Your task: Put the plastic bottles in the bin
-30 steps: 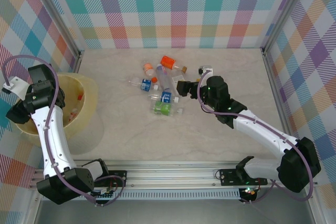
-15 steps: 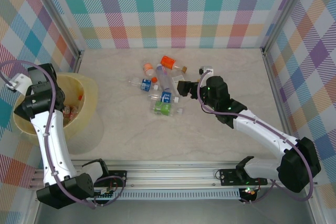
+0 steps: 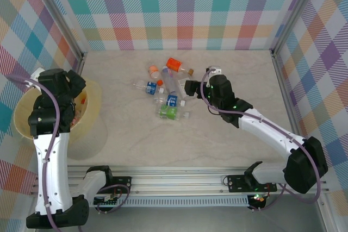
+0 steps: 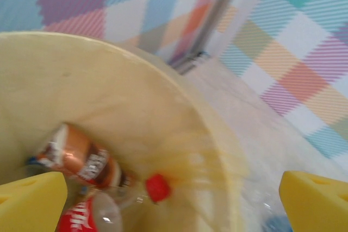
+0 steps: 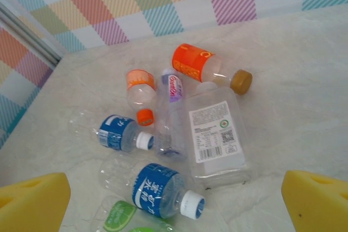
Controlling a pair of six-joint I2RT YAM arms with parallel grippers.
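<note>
Currently, the left tool (image 4: 173,202) hangs over the large round pale yellow plastic bin (image 3: 94,110). The bin stands at the near left of the pale marbled surface (image 3: 244,69), close to the left side wall. The tool's yellow pads (image 4: 30,202) are spread wide with nothing between them.

Inside the bin lie a clear bottle with a brown label (image 4: 81,161) and a clear bottle with a red label (image 4: 81,218). A red cap (image 4: 157,187) lies beside them. The left wrist view is blurred here, and the cap appears to belong to the red-labelled bottle.

The right tool (image 5: 175,202) points at a loose group of plastic bottles (image 3: 166,88) lying at mid-surface, well apart from the bin. Its pads are also spread wide and hold nothing.

Group contents, nearest first:
- A clear bottle with a green label (image 5: 117,217), nearest the right tool.
- A clear bottle with a blue label and white cap (image 5: 163,191), just beside the green one.
- A smaller blue-labelled bottle with a white cap (image 5: 117,132), to the left.
- A flat rectangular clear bottle with a white printed label (image 5: 215,134), to the right.
- A slim clear bottle with a white and purple label (image 5: 173,88), alongside the flat bottle.
- A crushed bottle with an orange label and orange cap (image 5: 140,85).
- A clear bottle with an orange label and tan cap (image 5: 198,63), farthest out.
</note>
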